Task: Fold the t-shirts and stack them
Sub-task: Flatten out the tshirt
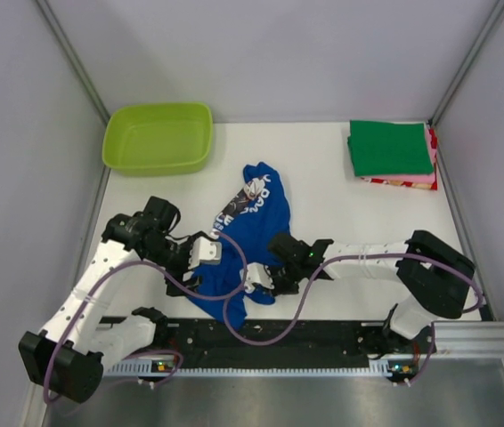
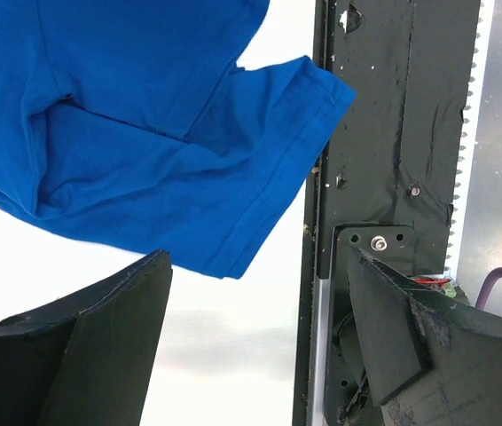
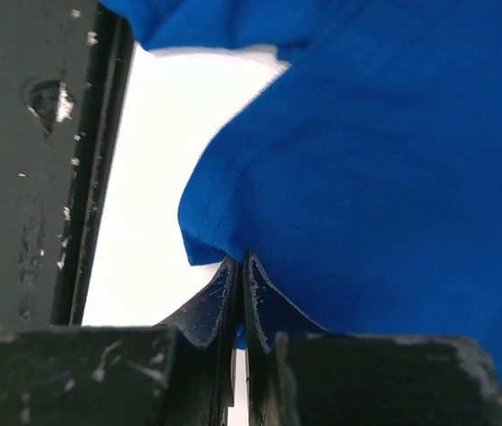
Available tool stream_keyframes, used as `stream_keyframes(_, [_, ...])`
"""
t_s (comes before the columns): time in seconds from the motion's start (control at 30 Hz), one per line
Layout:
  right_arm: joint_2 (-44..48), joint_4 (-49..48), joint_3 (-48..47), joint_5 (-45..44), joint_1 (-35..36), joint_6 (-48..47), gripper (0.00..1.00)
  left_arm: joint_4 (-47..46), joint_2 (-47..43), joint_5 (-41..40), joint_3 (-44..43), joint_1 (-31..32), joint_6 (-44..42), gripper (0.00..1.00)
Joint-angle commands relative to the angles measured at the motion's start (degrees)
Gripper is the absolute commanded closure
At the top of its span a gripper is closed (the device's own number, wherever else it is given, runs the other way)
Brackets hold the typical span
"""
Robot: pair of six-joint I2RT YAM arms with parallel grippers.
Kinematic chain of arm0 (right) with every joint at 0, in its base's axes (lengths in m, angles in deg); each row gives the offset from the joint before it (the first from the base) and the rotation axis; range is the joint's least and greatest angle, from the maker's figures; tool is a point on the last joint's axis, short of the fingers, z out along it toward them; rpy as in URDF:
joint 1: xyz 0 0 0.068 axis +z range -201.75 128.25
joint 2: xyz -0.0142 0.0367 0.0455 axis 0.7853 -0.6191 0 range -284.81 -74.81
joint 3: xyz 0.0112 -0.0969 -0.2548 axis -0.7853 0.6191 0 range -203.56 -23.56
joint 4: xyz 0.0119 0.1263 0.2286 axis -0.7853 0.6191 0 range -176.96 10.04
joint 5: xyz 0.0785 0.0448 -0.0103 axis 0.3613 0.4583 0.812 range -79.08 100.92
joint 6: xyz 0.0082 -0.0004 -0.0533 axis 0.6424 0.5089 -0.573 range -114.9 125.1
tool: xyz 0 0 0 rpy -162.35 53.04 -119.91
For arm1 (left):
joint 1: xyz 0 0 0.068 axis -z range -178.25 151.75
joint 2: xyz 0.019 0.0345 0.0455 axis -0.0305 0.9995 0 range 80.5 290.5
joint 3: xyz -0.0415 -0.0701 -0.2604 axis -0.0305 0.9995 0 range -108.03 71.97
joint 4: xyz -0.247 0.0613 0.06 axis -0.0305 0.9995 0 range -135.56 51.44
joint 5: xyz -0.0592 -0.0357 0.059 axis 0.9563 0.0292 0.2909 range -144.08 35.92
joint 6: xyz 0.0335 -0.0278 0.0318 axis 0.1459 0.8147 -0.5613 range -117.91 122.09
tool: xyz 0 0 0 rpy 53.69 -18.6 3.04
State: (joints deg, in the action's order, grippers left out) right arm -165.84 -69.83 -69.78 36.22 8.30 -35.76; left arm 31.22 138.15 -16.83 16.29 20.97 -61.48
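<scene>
Panda tee (image 1: pixel 250 224) sits bunched low in the middle of the top view, right gripper (image 3: pixel 242 264) pinching its hem and left gripper (image 2: pixel 255 266) spread wide near another hemmed corner, I'd guess to pull it flat before it joins the folded stack (image 1: pixel 391 148) at upper right.

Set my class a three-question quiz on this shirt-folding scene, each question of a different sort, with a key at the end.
1. True or false: the left gripper is clamped on the blue shirt.
2. Which colour lies on top of the folded stack? A red, B green, C pink.
3. Fill in: the right gripper is shut on the ____ shirt.
Key: 1 false, its jaws stand open and hold nothing. 2 B. 3 blue.
</scene>
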Motion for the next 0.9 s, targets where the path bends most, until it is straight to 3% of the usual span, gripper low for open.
stream_keyframes(0.0, [5.6, -2.3, -2.5, -7.8, -3.3, 9.1, 1.0, 6.1, 0.9, 2.7, -1.4, -0.1, -0.8, 0.18])
stream_keyframes(0.13, [12.4, -5.5, -5.5, -7.9, -12.7, 21.8, 1.0, 10.9, 2.7, 9.0, -7.8, 2.8, -5.3, 0.22])
stream_keyframes(0.23, [18.5, -10.1, -4.5, -8.0, -19.9, 28.1, 1.0, 7.6, 4.0, 7.4, -7.8, 7.5, -3.7, 0.22])
stream_keyframes(0.4, [26.9, -18.9, 0.6, -14.8, -27.9, 35.9, 1.0, -4.9, 10.6, -0.1, -1.8, 24.2, 4.9, 0.25])
stream_keyframes(0.47, [28.2, -19.4, 1.3, -15.1, -31.2, 38.7, 1.0, -7.6, 13.8, -2.6, -1.2, 30.8, 6.6, 0.23])
stream_keyframes(0.57, [29.8, -20.1, 2.1, -16.2, -34.4, 40.4, 1.0, -14.7, 17.8, -5.1, 1.0, 37.0, 9.4, 0.17])
stream_keyframes(0.7, [31.5, -19.9, 2.9, -18.5, -35.6, 40.3, 1.0, -22.3, 22.5, -8.9, 4.9, 43.4, 12.9, 0.17])
stream_keyframes(0.87, [32.0, -19.4, 3.0, -20.2, -37.1, 39.5, 1.0, -29.7, 25.3, -13.2, 8.5, 47.1, 15.2, 0.17])
